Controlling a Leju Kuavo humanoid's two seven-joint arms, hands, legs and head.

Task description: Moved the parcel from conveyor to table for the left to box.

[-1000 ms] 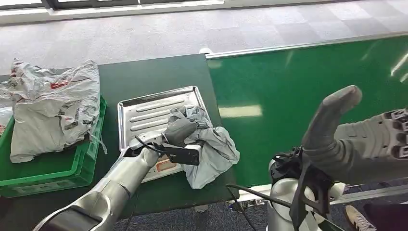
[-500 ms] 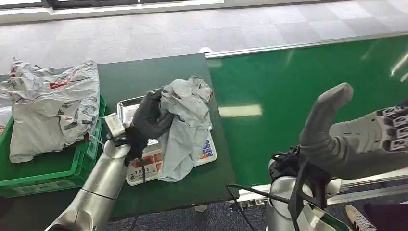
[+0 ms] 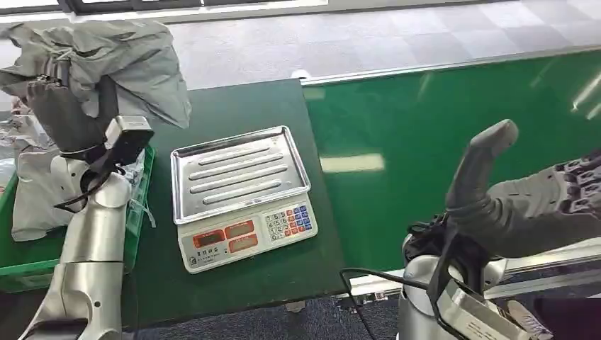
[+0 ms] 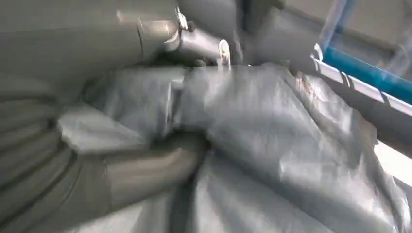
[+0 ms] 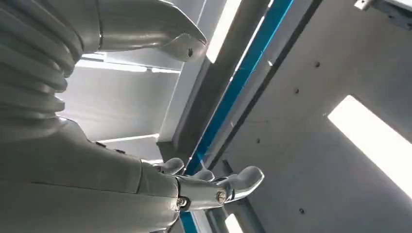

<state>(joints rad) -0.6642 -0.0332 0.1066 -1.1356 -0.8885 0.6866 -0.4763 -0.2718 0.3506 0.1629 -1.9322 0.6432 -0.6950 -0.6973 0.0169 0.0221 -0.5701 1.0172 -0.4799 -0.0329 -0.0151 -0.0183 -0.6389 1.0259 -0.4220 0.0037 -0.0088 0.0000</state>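
Crumpled bags in green crate (image 3: 135,212), parcel (image 3: 120,53) held above

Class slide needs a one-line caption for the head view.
Left hand holds the grey parcel above the green crate; the scale sits bare.

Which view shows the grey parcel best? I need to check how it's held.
The head view: the grey parcel hangs whole from the raised left hand, above the green crate. The left wrist view has it close but blurred; the right wrist view looks at the ceiling.
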